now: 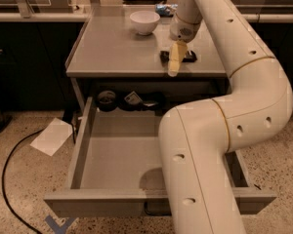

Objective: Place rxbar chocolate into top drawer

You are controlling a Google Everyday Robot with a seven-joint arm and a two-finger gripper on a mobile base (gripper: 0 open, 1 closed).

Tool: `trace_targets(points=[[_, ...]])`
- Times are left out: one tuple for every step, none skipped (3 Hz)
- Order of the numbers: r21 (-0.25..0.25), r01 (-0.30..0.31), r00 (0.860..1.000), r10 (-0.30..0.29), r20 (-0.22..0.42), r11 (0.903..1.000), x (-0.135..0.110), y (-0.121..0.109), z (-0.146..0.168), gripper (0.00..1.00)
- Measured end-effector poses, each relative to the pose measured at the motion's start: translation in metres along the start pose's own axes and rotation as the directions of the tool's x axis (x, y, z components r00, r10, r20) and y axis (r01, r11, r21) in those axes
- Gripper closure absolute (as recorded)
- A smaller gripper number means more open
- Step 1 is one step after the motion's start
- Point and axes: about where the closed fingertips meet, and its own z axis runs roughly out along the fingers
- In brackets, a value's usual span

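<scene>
Poised with the tool [173, 70] at the rxbar chocolate [189, 57] on the tabletop [112, 52], upper centre, presumably for carrying it into the open top drawer [97, 206]; cannot tell whether clenched.

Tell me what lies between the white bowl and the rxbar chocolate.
Camera view: bare tabletop from white bowl to rxbar chocolate; end effector hangs over the bar.
</scene>
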Motion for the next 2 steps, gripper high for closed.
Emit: trace_targets(points=[[-0.073,-0.024,1.0,0.025,0.009,0.997,0.002,0.003,0.043,0.0],[-0.018,-0.026,0.999,0.027,0.034,0.9995,-0.005,-0.014,0.053,0.19]])
